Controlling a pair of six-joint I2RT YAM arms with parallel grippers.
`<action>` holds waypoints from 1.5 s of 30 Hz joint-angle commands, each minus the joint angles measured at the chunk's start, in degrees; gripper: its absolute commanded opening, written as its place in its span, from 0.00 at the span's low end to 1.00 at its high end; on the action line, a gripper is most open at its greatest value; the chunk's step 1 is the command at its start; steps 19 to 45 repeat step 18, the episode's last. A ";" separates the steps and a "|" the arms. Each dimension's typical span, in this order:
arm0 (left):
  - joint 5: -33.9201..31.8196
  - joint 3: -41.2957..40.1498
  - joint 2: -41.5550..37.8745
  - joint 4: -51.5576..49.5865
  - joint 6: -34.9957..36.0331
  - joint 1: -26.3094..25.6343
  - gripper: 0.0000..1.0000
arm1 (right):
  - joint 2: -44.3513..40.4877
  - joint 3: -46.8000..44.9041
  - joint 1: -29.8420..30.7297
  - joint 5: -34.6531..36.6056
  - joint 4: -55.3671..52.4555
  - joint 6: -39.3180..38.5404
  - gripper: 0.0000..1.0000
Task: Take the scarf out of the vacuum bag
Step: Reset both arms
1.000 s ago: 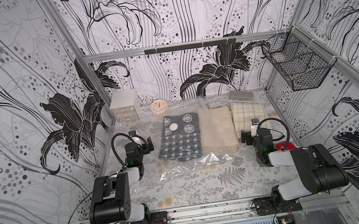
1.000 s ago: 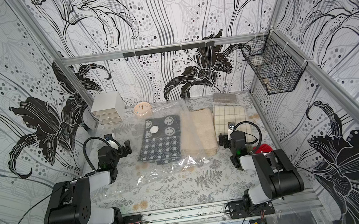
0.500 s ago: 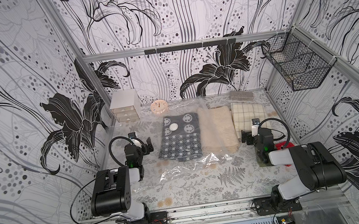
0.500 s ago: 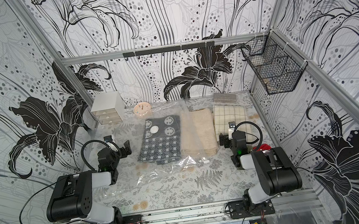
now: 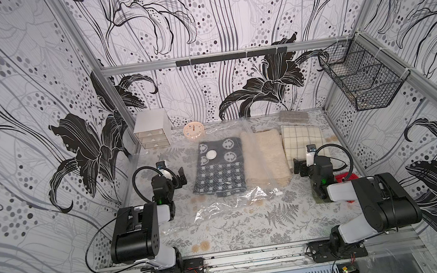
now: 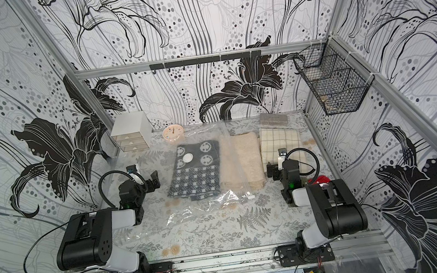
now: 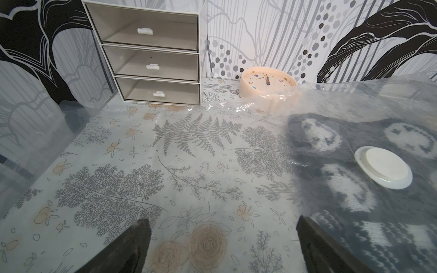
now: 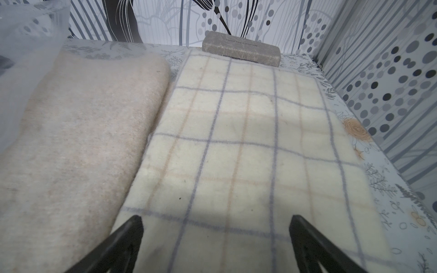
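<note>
Lying flat, the vacuum bag holds the dark patterned scarf, with its round white valve disc on top of the scarf and its zip slider at the near edge. The left gripper hovers over the bag's empty left part, jaws spread and empty. The right gripper, equally spread, sits right of the bag over a checked cloth. A peach clock touches the bag's far edge.

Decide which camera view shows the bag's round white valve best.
The left wrist view: the valve looms close, rim and raised centre clear. Both top views show only a small white dot. The right wrist view misses it.
</note>
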 commanded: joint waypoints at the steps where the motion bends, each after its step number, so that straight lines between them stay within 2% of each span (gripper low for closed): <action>1: 0.14 0.03 0.06 3.46 0.63 0.31 0.99 | 0.16 0.99 -0.33 -0.41 1.07 0.53 1.00; 45: 0.20 0.27 0.06 3.12 0.60 0.43 0.99 | 0.16 0.97 -0.29 -0.45 1.11 0.57 1.00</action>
